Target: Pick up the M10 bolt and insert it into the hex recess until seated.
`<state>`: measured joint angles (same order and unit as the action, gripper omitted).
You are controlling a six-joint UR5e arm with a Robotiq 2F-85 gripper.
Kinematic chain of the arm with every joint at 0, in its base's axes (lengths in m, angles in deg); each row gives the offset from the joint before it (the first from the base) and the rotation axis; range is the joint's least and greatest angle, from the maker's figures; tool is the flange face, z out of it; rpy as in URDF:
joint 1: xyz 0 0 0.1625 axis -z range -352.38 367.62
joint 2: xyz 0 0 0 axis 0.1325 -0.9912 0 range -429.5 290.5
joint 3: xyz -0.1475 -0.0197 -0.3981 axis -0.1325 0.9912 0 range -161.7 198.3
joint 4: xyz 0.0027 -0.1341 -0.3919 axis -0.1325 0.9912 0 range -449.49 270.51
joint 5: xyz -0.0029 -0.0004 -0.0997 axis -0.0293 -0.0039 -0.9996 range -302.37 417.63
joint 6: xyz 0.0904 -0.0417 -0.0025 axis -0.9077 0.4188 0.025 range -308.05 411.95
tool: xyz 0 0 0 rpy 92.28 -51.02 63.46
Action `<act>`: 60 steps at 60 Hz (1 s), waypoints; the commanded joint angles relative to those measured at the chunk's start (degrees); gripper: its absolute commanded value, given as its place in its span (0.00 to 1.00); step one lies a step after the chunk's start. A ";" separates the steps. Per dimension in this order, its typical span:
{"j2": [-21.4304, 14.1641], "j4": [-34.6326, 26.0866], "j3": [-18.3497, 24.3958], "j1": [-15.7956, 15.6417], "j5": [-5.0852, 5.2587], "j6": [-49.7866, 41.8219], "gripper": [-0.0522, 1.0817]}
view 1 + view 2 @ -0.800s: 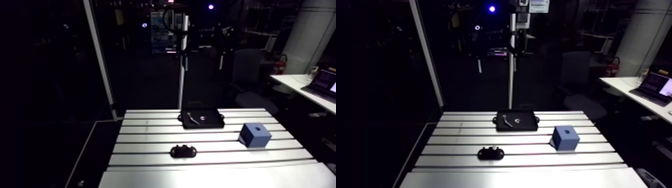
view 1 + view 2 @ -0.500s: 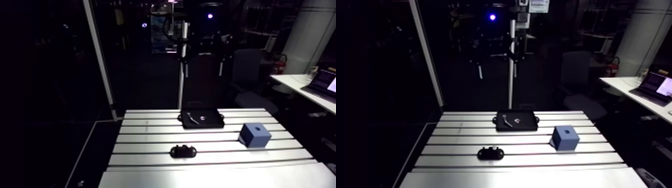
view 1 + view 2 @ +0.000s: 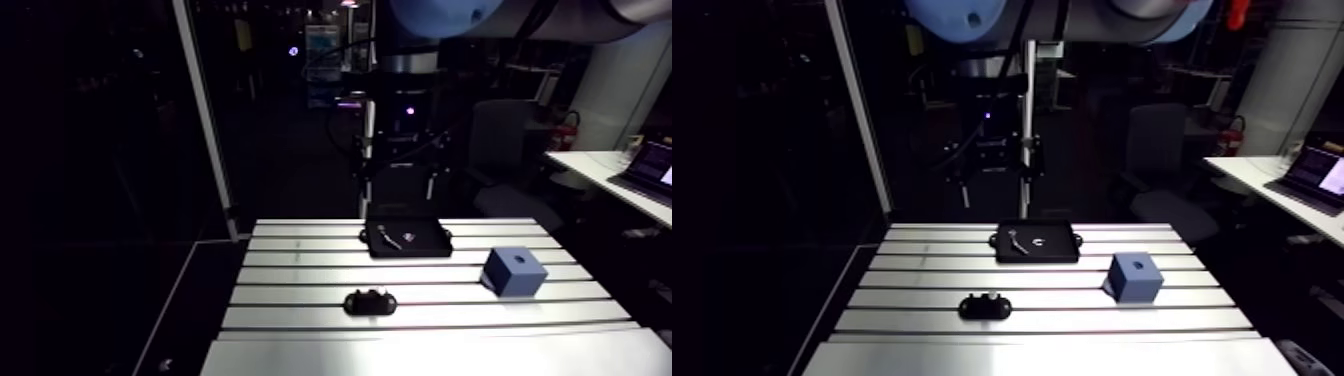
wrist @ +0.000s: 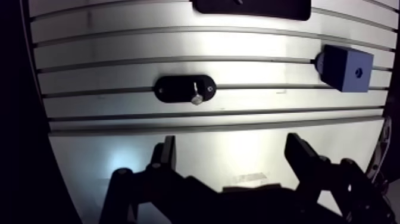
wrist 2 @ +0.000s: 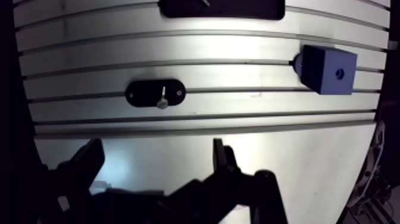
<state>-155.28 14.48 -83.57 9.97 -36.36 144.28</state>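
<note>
- Bolt (image 4: 195, 95): a small silver bolt stands up in the middle of a black oval holder (image 4: 174, 89). Nothing is holding it.
- In the wrist view the bolt is ahead of the gripper (image 4: 232, 149) and well apart from it.
- The gripper's two dark fingers (image 4: 168, 149) are spread wide. Only bare table shows between them.
- The gripper hangs in the air over the table and touches nothing.
- The holder lies flat on the grey metal table (image 4: 107, 59), across one of its long slots.
- A blue block (image 4: 348, 68) sits on the table off to one side of the holder, well apart from it.
- The block has a small dark hole (image 4: 358, 70) in its top face. The hole is too small to tell its shape.
- A flat black tray (image 3: 408, 240) lies past the holder, near the far edge of the table.
- A few small shiny bits (image 3: 393, 238) lie in the tray. They are too small to name.
- In the arm view the holder, the block and the tray each sit alone, and none of them touch.
</note>
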 commanded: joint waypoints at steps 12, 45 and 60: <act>1.16 12.81 -8.58 -0.68 -0.10 0.09 0.05; 4.26 24.27 -15.63 -0.68 1.29 0.00 0.06; 4.97 28.72 -17.76 -0.60 2.24 0.34 0.06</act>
<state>-150.86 39.56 -99.51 9.28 -34.91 144.32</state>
